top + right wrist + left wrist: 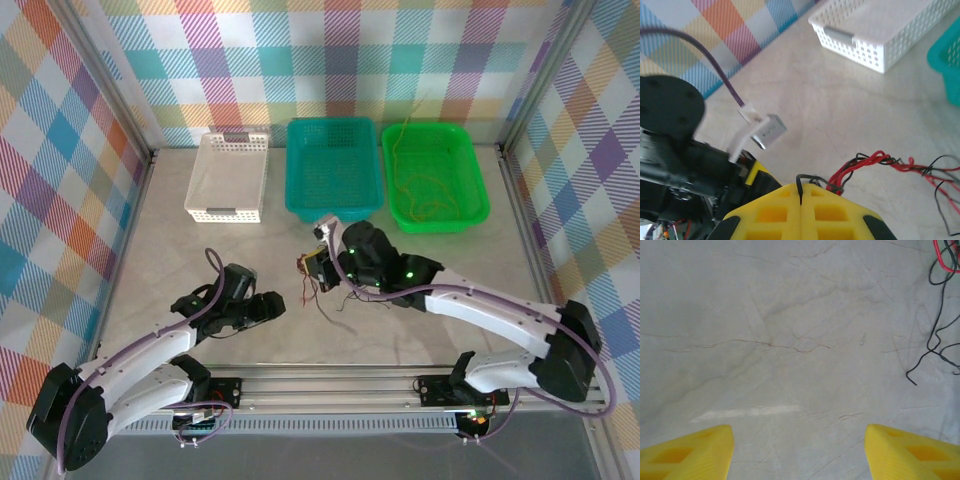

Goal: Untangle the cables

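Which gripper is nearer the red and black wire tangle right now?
Right. The right gripper is shut on the red and black wires. The left gripper hovers open over bare table, with the wires off to its right.

My left fingers look like matt yellow plastic. The table is smooth, pale, veined like stone. The cables wear smooth plastic sheathing; the far white basket is perforated plastic.
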